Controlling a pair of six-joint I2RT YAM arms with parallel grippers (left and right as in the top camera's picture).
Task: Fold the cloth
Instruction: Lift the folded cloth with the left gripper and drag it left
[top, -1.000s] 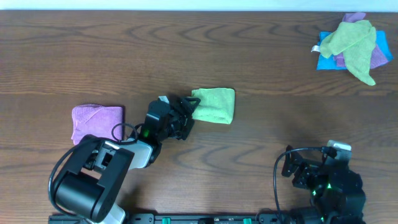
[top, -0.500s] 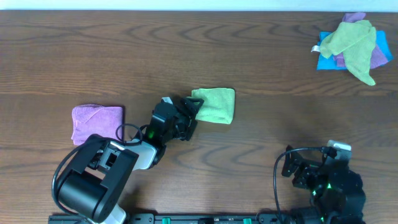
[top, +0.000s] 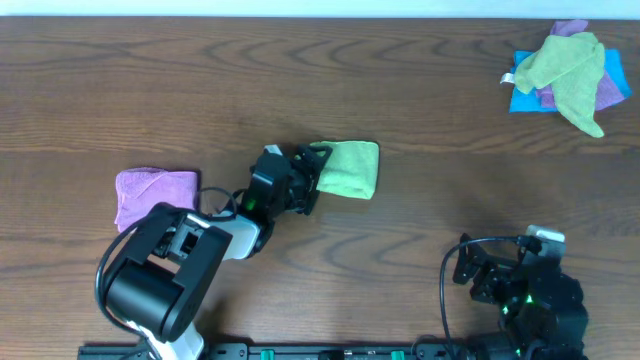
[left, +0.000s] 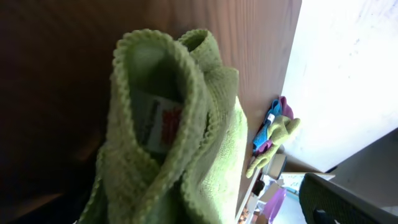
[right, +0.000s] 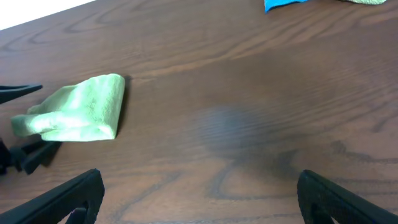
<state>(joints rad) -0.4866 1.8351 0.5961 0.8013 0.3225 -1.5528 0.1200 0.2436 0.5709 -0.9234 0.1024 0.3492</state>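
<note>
Centrally on the dark wooden table (top: 420, 60), the cloth (top: 347, 168) lay folded into a small, thick lime-green bundle, as seen from overhead. The left tool (top: 315, 178) reached in from the lower left and met the bundle's left end. From the right wrist camera, its two dark fingers (right: 22, 91) stood spread apart, one above and one below that end, so the tip of the cloth sat between them without being pinched. Whether either finger touched the fabric could not be told.

Up close, the left wrist camera showed the cloth filling about a third of its frame. Its stitched edges curled over one another in loose layers, and a small white tag (left: 158, 123) with red print was tucked inside the fold.

The right tool (right: 199, 177) rested well apart from the cloth, near the table's front right corner. Its fingers stood wide open over bare wood with nothing between them.

A folded pink-purple cloth (top: 155, 192) lay left of the left arm, near the arm but clear of the green bundle. A loose heap sat at the far right corner of the table, well away from both arms. In it, a yellower olive-green cloth (top: 570, 68) was draped over a purple cloth (top: 610, 90) and a blue cloth (top: 520, 98). A pale strip ran along the table's far edge.
</note>
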